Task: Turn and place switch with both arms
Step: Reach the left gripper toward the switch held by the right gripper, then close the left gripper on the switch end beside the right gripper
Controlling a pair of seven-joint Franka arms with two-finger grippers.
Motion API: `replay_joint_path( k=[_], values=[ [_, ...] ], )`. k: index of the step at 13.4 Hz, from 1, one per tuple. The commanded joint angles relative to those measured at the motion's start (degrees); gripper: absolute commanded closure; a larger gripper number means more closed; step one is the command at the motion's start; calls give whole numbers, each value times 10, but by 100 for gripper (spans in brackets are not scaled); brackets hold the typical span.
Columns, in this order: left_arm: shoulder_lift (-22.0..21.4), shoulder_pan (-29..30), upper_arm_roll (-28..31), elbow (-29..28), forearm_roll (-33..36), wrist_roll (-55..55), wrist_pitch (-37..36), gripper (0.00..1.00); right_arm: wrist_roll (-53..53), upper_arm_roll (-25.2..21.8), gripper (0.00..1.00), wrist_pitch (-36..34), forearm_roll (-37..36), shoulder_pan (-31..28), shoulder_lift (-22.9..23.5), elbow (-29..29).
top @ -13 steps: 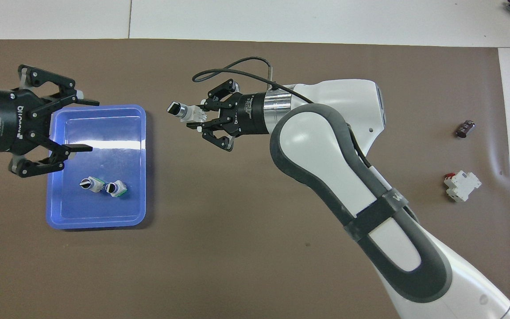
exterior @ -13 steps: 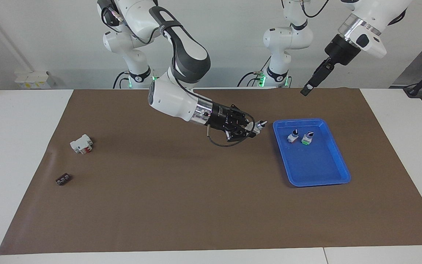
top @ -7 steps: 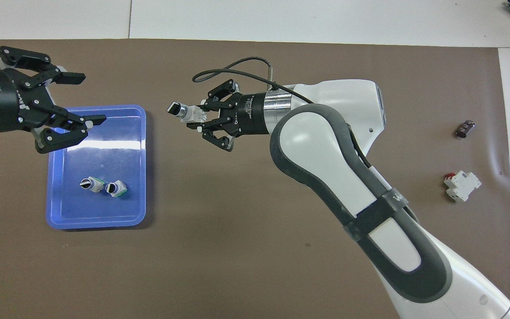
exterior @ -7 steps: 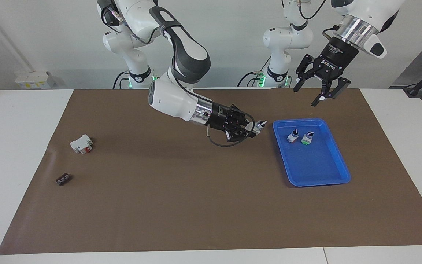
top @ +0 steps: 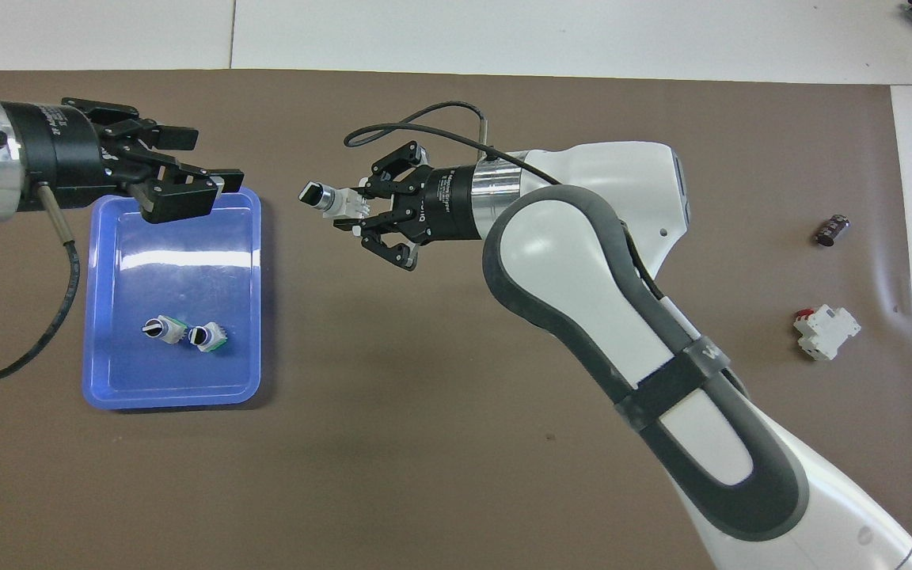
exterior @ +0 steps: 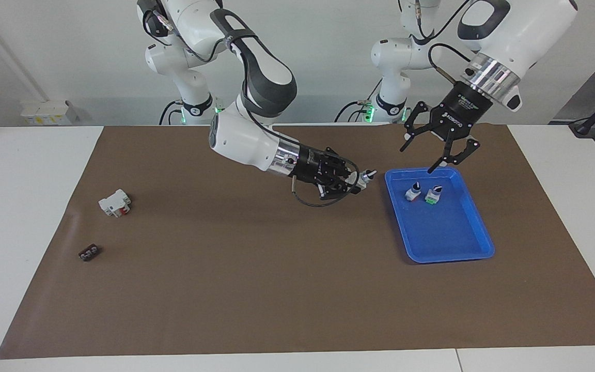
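The switch's (top: 335,201) body is mostly in view at the tips of the right gripper's (top: 357,213) closed fingers; its collar and black knob stick out, over the mat beside the blue tray (top: 244,317). The left gripper (exterior: 440,155) hangs spread open, empty, over the tray's robot-side rim.

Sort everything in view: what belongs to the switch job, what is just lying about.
Job:
switch, held by right gripper
open left gripper, over blue tray
two placed switches

Lying about:
white block with red part
small black component

two switches (exterior: 421,193) in tray (exterior: 452,243)
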Motion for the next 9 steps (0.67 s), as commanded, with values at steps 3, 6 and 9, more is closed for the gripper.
replay_joint_path(
  k=[3,6,9],
  values=[
    [7,-11,-8,-11,-41,-38,-18,40,-2,4,100,14,16,2,-15,-18],
    [7,-11,-8,-13,-55,-43,-23,46,-51,4,100,20,15,15,-15,-18],
    [7,-14,-8,-28,-54,-47,-10,49,-57,4,100,26,15,16,-15,-18]
  ],
)
